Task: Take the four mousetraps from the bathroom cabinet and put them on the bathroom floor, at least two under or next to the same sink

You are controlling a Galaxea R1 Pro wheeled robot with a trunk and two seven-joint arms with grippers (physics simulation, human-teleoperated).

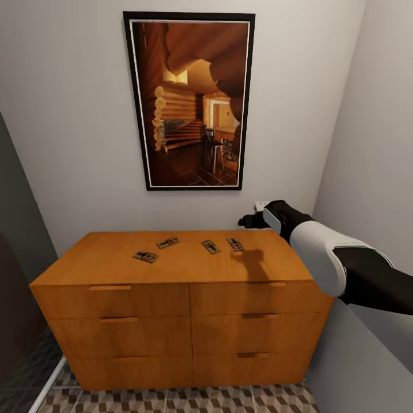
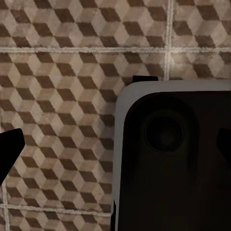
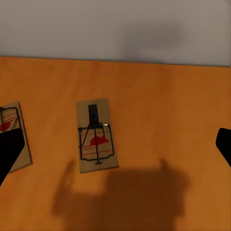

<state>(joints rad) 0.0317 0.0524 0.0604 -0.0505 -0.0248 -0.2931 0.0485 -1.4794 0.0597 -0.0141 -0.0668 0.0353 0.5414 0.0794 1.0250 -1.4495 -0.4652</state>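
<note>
Four mousetraps lie in a loose row on top of the orange-brown cabinet [image 1: 172, 269], none yet taken down: the far-left mousetrap [image 1: 145, 256] nearest the front edge, the second mousetrap [image 1: 168, 242] a little behind it, the third mousetrap [image 1: 210, 246] to its right, and the rightmost mousetrap [image 1: 235, 244] closest to the robot's reaching arm. They sit apart from one another, flat on the wood, which should make each one easy to pick singly.

The right gripper [image 1: 248, 221] hangs above the far right part of the cabinet top, near the wall and just behind the rightmost mousetrap, throwing a shadow on the wood beside it. From its wrist camera that trap [image 3: 96, 135] lies flat below, between the two dark fingertips [image 3: 9, 154], which stand wide apart with nothing between them. I judge it is lining up for a first grasp.

The left gripper [image 2: 115, 149] points down at the bathroom floor [image 2: 62, 72], well clear of the work; its fingers look spread and it carries nothing, parked out of the way beside the robot's own dark base [image 2: 173, 159].

A framed picture of a log cabin interior [image 1: 189, 100] hangs on the wall above the cabinet. The traps carry a red mark on the board, but no writing can be made out anywhere.
</note>
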